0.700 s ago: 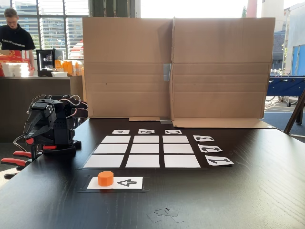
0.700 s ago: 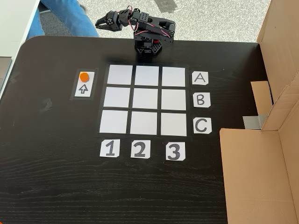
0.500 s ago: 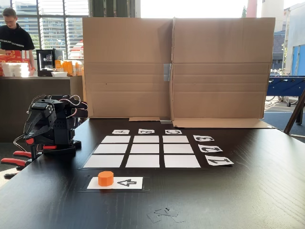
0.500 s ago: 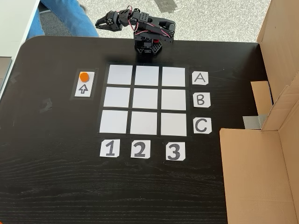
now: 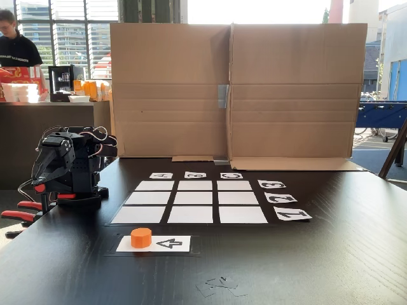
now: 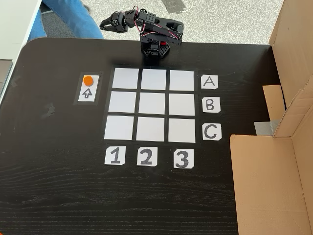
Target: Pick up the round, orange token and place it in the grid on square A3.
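The orange token (image 5: 141, 237) (image 6: 87, 81) stands on one end of a white arrow card (image 5: 170, 243), just outside the "1" side of the grid (image 5: 191, 202) (image 6: 153, 105). Square A3 (image 5: 154, 185) (image 6: 182, 80) is the bare corner cell in line with the "A" card (image 6: 209, 82) and the "3" card (image 6: 183, 158). The black arm (image 5: 68, 164) sits folded at the table edge beside the A row. My gripper (image 6: 104, 23) points away from the grid, its fingers look closed together with nothing in them, well apart from the token.
A tall cardboard wall (image 5: 235, 89) (image 6: 274, 161) borders the table on the 3 side. Red clamps (image 5: 19, 213) hold the arm's base at the table edge. A person's leg in jeans (image 6: 68, 17) is beyond that edge. Small scraps (image 5: 219, 284) lie near the front.
The arm, token and grid have not moved. Only the person in the background has shifted slightly left.
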You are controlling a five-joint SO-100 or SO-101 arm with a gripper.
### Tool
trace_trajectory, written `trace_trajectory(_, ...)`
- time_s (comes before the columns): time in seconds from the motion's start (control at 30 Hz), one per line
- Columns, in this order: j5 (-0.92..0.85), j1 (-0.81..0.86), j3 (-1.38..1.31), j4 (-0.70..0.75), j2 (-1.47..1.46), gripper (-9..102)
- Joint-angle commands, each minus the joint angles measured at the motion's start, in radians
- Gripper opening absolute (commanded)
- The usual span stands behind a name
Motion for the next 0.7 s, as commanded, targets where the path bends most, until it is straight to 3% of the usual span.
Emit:
trace_trajectory(0.0,0.003,0.002,0.003,-0.008,0.009,0)
trace_trajectory(0.4,-0.009,-0.021,-0.031,-0.023,-0.086,0)
trace_trajectory(0.67,-0.015,-0.071,-0.538,0.193,-0.609,2)
